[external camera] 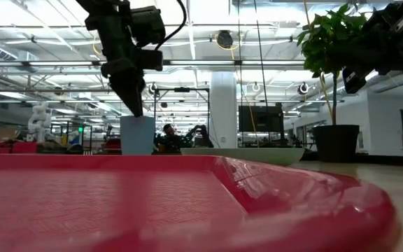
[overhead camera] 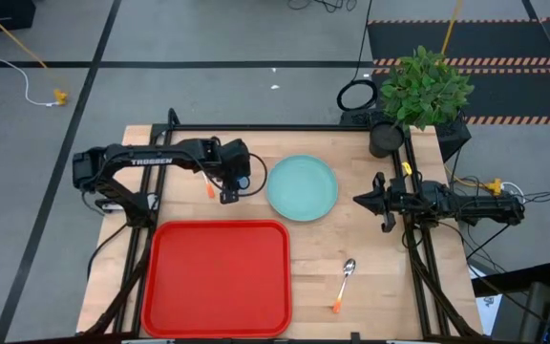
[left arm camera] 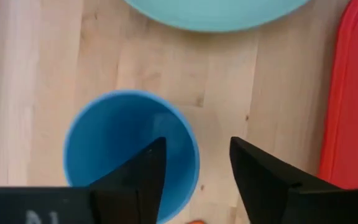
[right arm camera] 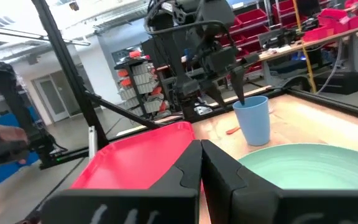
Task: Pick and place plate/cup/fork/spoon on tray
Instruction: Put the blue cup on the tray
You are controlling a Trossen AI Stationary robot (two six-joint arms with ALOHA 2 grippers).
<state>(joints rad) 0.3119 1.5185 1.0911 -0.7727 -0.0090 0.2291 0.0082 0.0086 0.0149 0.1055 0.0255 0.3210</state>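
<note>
The left gripper (left arm camera: 194,165) is positioned over the cup (left arm camera: 126,152), fingers released and straddling its rim, one inside, one outside. The cup stands upright on the tabletop (overhead camera: 370,272) left of the plate (overhead camera: 303,187). The right gripper (right arm camera: 201,163) waits beside the plate, fingers clenched.

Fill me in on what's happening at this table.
The left pincer is open above the blue cup, one finger over its mouth and one outside the rim, so the cup isn't gripped yet. The cup stands on the table beside the teal plate. The spoon lies to the right of the red tray, which holds nothing. The right pincer waits shut near the plate.
</note>
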